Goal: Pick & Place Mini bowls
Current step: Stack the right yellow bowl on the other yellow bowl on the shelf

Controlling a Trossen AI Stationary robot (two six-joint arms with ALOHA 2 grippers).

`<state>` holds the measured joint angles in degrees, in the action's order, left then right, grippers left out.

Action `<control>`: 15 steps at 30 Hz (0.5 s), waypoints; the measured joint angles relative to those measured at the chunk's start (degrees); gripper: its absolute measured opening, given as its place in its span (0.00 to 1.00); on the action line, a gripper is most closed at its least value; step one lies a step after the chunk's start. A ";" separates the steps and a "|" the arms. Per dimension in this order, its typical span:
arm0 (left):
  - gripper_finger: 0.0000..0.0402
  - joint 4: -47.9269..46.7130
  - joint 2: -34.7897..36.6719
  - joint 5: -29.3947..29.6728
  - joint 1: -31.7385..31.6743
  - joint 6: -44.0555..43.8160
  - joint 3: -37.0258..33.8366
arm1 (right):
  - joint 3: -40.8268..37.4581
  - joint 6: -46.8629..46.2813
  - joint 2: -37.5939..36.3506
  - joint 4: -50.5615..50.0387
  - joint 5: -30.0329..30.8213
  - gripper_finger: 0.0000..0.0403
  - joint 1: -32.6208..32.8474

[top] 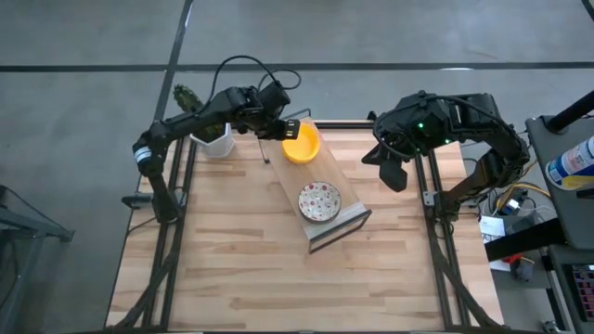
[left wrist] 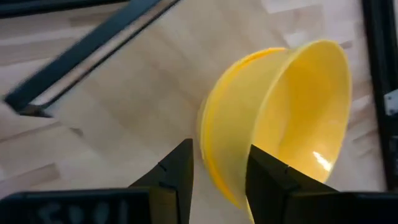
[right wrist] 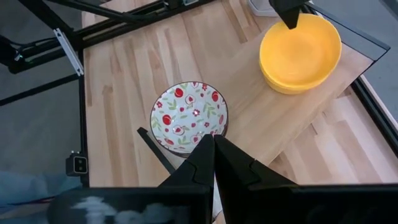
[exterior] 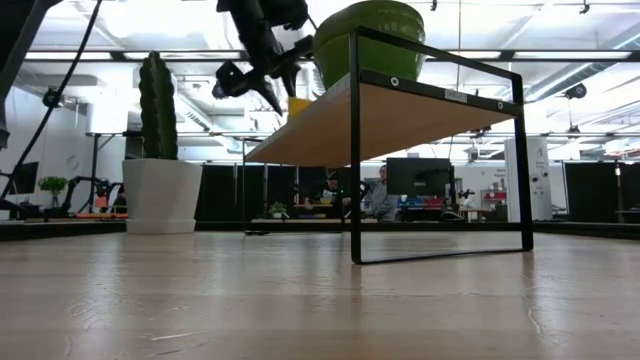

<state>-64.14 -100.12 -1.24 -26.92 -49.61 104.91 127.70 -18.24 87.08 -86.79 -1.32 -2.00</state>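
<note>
Straddling the bright yellow round mini bowl's [top: 301,143] left rim, my left end effector [top: 286,129] is still part open, upper centre; right end effector [top: 393,173] waits shut.

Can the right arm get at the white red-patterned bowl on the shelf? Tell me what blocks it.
Probably yes. The patterned bowl sits open on top of the shelf with nothing over it. The right gripper hovers off to its side, and the left gripper is busy at the yellow bowl further along.

text: none legible | labels: none legible | signs: none
</note>
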 joint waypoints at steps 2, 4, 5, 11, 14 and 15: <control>0.30 -0.91 0.00 0.87 -0.08 0.44 0.00 | 0.00 0.00 -0.01 0.01 -0.02 0.02 0.00; 0.30 -2.07 0.00 0.84 -0.22 0.23 -0.12 | 0.00 0.00 -0.01 0.01 -0.02 0.02 0.00; 0.30 -1.98 0.00 0.64 -0.27 0.07 -0.20 | 0.00 0.03 -0.01 0.01 -0.02 0.02 0.00; 0.30 -0.15 1.07 0.52 -0.35 0.03 1.31 | 0.00 0.17 -0.01 0.01 0.00 0.02 0.00; 0.30 0.92 1.93 1.58 -0.35 1.35 3.04 | 0.00 0.20 -0.01 0.01 0.00 0.02 0.00; 0.30 0.89 2.05 2.12 -0.35 1.72 3.59 | 0.00 0.20 -0.01 0.01 0.00 0.02 0.00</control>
<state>-63.25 -98.07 0.87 -27.27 -47.89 108.50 127.70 -18.04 87.07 -86.78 -1.32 -2.00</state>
